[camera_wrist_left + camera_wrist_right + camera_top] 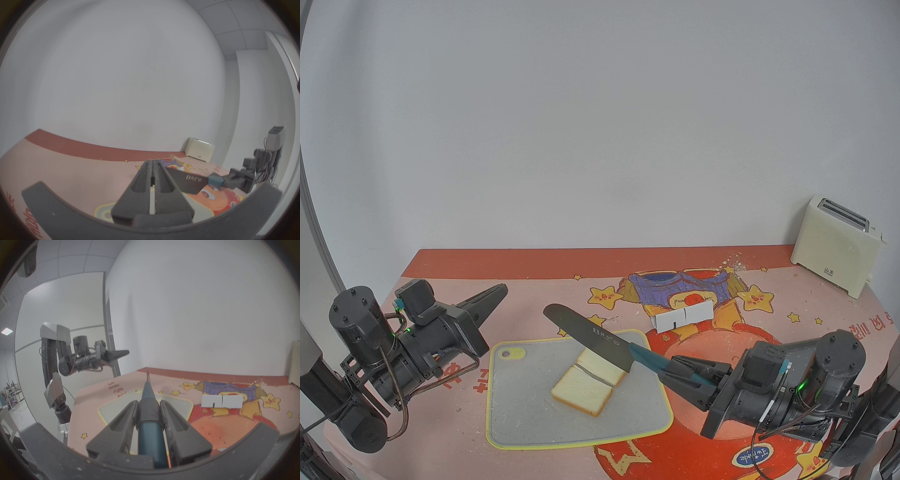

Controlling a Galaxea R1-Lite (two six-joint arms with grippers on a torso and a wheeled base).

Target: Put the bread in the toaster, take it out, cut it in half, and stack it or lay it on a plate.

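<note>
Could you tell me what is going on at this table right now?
The right gripper is shut on the handle of a knife, whose blade slants over the bread on the cutting board. The bread looks already cut into two halves lying side by side. The left gripper is shut and empty, beside the board. The toaster stands at the far right corner.

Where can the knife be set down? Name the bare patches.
Bare tabletop between the cutting board and the left gripper; the board's left part is free too. Crowded: the board's middle, with the cut bread under the knife in the right gripper.
</note>
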